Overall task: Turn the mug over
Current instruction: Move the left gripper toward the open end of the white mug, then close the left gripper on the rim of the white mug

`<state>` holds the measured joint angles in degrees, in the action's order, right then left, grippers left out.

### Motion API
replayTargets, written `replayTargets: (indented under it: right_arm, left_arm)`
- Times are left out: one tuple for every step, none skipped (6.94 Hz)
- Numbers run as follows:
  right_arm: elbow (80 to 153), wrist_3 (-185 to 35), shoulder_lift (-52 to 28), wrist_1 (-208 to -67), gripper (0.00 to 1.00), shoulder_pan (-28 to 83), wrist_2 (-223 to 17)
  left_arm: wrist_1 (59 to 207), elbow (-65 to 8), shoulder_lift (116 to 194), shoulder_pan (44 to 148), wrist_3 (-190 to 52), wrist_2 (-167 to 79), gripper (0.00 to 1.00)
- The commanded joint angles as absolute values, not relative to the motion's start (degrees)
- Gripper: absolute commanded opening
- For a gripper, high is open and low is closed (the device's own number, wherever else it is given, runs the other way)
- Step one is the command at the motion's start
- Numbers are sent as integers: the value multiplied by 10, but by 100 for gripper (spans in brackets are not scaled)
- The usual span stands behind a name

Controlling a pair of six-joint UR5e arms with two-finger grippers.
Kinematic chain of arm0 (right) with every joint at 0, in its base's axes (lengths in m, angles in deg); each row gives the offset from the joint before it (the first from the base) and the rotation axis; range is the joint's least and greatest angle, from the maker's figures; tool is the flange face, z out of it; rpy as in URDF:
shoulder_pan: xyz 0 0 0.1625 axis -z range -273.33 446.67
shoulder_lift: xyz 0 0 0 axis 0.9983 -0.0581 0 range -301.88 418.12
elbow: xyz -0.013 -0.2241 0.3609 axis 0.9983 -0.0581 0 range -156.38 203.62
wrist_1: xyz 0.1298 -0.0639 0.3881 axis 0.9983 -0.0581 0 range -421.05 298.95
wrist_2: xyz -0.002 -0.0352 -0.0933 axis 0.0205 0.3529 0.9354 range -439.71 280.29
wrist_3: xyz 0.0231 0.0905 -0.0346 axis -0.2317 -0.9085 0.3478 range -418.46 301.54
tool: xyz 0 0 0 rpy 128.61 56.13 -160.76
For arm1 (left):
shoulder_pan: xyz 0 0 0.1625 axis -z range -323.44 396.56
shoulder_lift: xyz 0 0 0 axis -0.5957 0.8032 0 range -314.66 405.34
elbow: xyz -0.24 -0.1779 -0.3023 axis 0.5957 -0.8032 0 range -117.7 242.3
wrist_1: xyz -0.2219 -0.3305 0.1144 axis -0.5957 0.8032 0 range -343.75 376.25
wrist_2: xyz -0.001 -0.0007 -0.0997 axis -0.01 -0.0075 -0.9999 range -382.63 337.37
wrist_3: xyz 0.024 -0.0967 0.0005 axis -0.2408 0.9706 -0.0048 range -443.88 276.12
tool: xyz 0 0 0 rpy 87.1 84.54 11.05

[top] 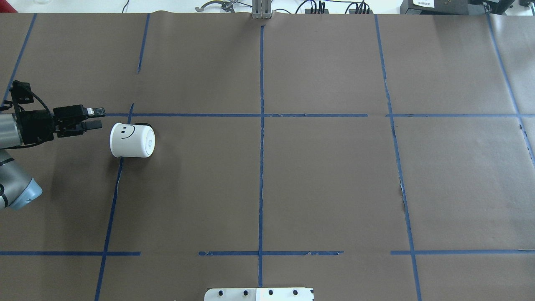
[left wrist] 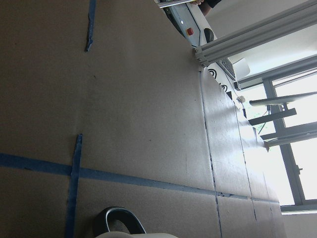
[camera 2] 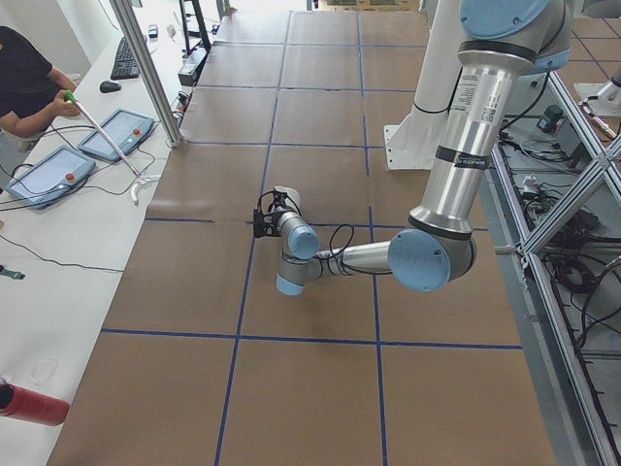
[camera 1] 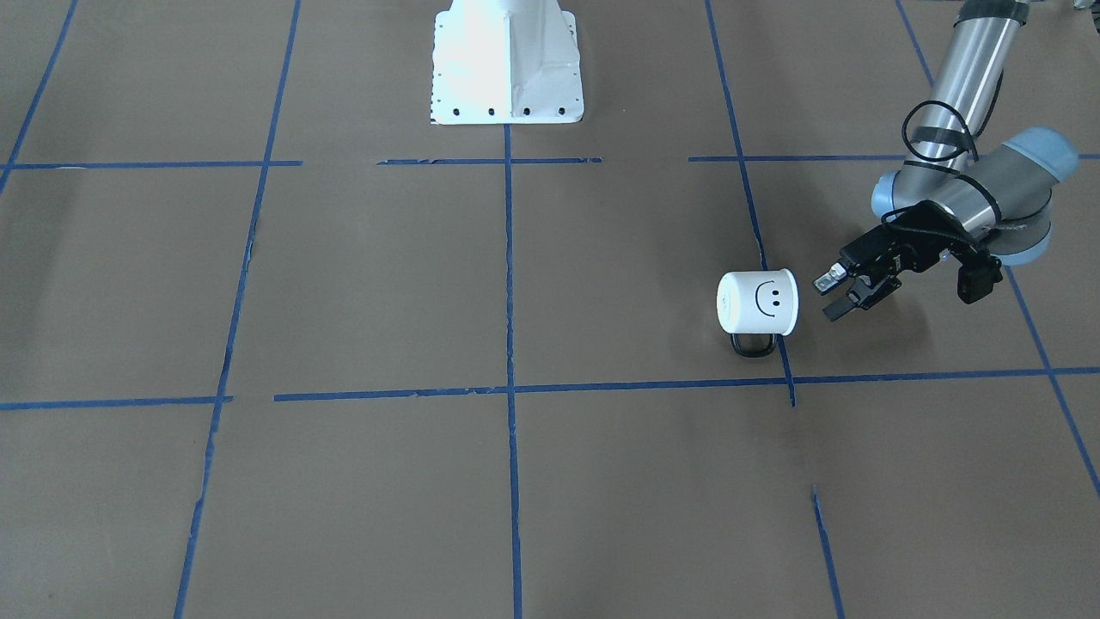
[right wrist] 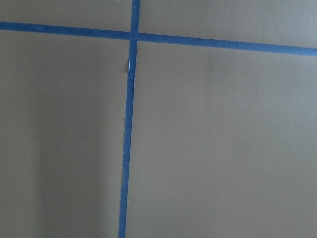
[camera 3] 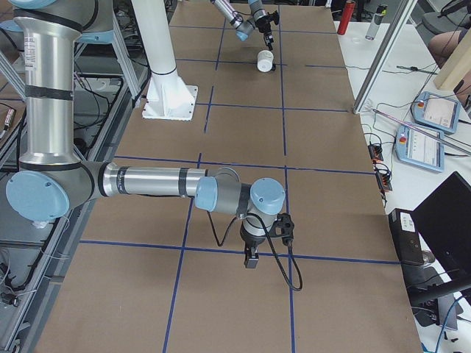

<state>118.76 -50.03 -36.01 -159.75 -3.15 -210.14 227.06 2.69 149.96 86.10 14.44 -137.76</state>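
The white mug point(camera 1: 758, 302) with a black smiley face lies on its side on the brown paper table. Its black handle point(camera 1: 754, 344) points toward the operators' side. It also shows in the overhead view point(top: 132, 140) and small in the exterior right view point(camera 3: 265, 60). Its mouth end faces my left gripper point(camera 1: 832, 294), which is open and empty, a short gap away and not touching; overhead, the gripper point(top: 99, 118) is just left of the mug. The left wrist view shows the handle and a sliver of the white body. My right gripper point(camera 3: 250, 261) hangs low over the table far from the mug; I cannot tell whether it is open.
Blue tape lines point(top: 261, 167) divide the table into squares. The white robot pedestal point(camera 1: 507, 64) stands at the robot's edge of the table. Teach pendants point(camera 3: 434, 114) and an aluminium post point(camera 3: 383, 59) stand on the operators' side bench.
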Motion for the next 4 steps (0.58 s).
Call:
replayTargets:
  right_arm:
    - [1187, -500, -360, -1597, 100, -32, -2101]
    - [1188, -500, -360, -1597, 100, -32, -2101]
    - [1188, -500, -360, -1597, 100, -32, -2101]
    - [1187, -500, -360, -1597, 100, -32, -2101]
  left_arm:
    - [2271, 30, 1501, 858, 164, -1401, 96]
    - [2271, 31, 1503, 856, 166, -1402, 96]
    - [2271, 30, 1507, 852, 174, -1403, 96]
    - [2271, 31, 1513, 847, 180, -1402, 96]
